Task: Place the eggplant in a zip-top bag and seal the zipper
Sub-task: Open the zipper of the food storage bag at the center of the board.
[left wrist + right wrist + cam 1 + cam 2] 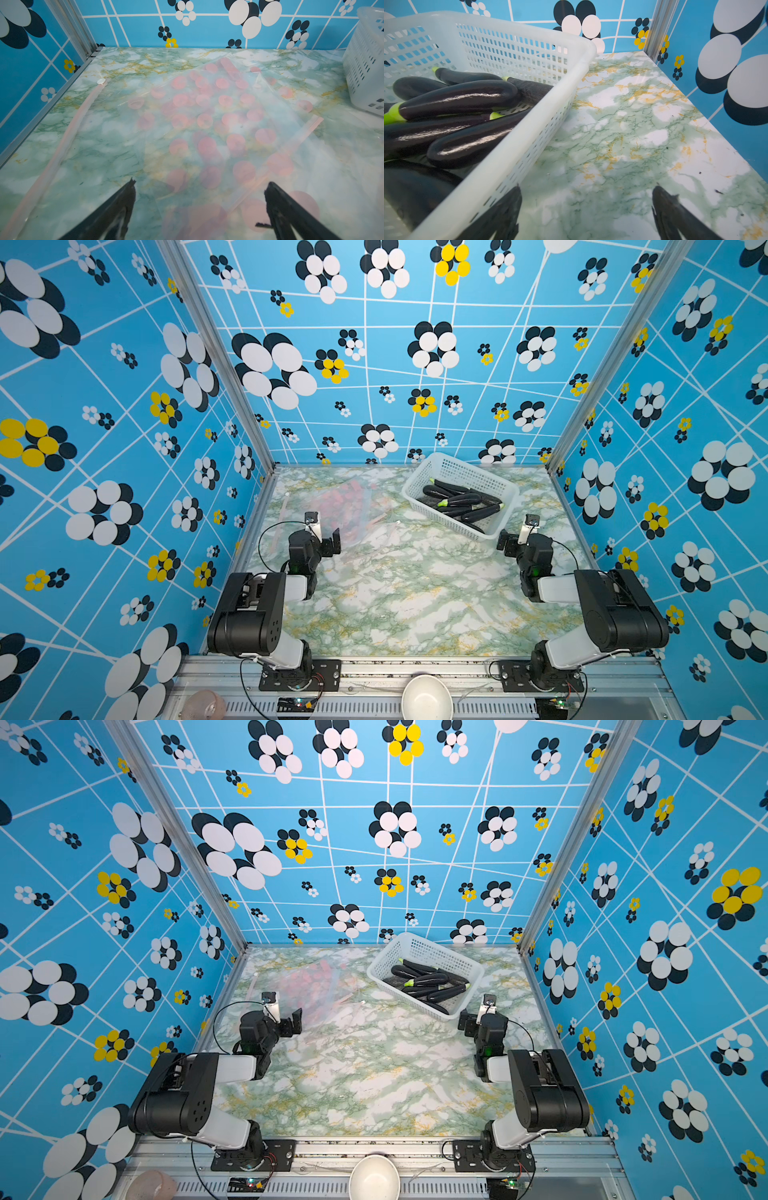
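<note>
- The white bowl (pixel 426 697) sits nearest me on the front rail, away from the work area.
- My left hand (pixel 200 185) hangs low over the zip-top bag (pixel 207 116), jaws spread wide with nothing between them.
- My right hand (pixel 586 189) is just as wide and empty. It is over bare bench (pixel 633 124), just beside the basket (pixel 529 128).
- The eggplants (pixel 461 501) are all piled in that basket at the back right of the bench. None is out, so I judge the task not yet begun.
- They look firm, and their glossy skin is probably slippery and fairly weighty for these jaws. I would take the topmost eggplant (pixel 456 99) across its middle, jaws square to its length, not at the green stem end.
- The bag is thin, limp, clear film with pink dots, lying flat at the back left. Several sheets seem to overlap, and I cannot tell how many.
- The pink zipper strip (pixel 62 141) along its edge looks like the stiffest part, so I would pinch there to lift the mouth open.
</note>
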Robot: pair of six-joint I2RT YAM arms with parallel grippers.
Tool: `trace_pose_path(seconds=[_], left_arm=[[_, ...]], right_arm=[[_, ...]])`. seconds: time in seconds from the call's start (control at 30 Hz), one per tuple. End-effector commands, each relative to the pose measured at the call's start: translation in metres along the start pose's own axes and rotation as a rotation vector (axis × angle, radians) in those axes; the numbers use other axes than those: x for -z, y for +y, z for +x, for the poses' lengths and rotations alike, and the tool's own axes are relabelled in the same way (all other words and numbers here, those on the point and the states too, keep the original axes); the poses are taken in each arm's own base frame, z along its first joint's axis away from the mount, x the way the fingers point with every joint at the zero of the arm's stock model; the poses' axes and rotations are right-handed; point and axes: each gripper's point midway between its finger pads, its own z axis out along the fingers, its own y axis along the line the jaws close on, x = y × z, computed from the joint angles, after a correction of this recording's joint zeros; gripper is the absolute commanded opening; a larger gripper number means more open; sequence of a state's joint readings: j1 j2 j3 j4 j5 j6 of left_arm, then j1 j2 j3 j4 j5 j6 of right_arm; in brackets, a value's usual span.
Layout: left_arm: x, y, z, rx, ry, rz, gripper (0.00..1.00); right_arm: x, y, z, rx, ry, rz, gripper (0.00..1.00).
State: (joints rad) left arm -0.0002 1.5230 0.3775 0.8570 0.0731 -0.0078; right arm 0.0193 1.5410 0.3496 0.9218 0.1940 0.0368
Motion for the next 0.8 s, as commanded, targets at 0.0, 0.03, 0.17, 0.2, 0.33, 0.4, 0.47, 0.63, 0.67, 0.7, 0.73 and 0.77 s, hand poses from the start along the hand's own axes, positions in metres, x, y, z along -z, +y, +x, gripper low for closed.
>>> trace_pose_path(seconds=[0.0, 0.03, 0.17, 0.2, 0.33, 0.4, 0.47, 0.63, 0.67, 0.7, 0.73, 0.77], left_arm=[[0.000, 0.006, -0.028, 0.007, -0.004, -0.032, 0.97], [0.004, 0.004, -0.040, 0.002, 0.010, -0.028, 0.94], [0.025, -0.006, -0.092, 0.068, 0.008, -0.007, 0.87], [0.029, -0.008, -0.103, 0.098, 0.016, -0.008, 0.86], [0.040, -0.030, -0.122, 0.142, 0.125, 0.066, 0.84], [0.042, -0.041, -0.120, 0.145, 0.196, 0.088, 0.83], [0.043, -0.050, -0.109, 0.178, 0.277, 0.103, 0.82], [0.051, -0.077, -0.060, 0.254, 0.460, 0.174, 0.71], [0.055, -0.083, -0.050, 0.243, 0.477, 0.177, 0.71], [0.058, -0.087, -0.042, 0.233, 0.488, 0.167, 0.72], [0.062, -0.088, -0.032, 0.235, 0.495, 0.151, 0.72], [0.064, -0.089, -0.024, 0.259, 0.501, 0.142, 0.72]], right_arm=[[0.014, -0.004, -0.036, -0.014, -0.080, 0.021, 0.99], [0.025, -0.005, -0.048, -0.019, -0.085, 0.014, 1.00], [0.065, -0.009, -0.085, -0.157, 0.021, 0.005, 0.99], [0.072, -0.007, -0.091, -0.191, 0.049, -0.007, 0.99], [0.091, 0.025, -0.109, -0.304, 0.158, -0.125, 0.99], [0.102, 0.057, -0.115, -0.265, 0.193, -0.174, 0.99], [0.114, 0.099, -0.119, -0.204, 0.202, -0.238, 0.99], [0.125, 0.217, -0.100, -0.165, 0.279, -0.424, 0.99], [0.124, 0.239, -0.093, -0.158, 0.307, -0.444, 0.99], [0.121, 0.256, -0.087, -0.157, 0.333, -0.442, 0.99], [0.116, 0.276, -0.079, -0.166, 0.380, -0.453, 0.99], [0.113, 0.296, -0.070, -0.178, 0.434, -0.471, 0.99]])
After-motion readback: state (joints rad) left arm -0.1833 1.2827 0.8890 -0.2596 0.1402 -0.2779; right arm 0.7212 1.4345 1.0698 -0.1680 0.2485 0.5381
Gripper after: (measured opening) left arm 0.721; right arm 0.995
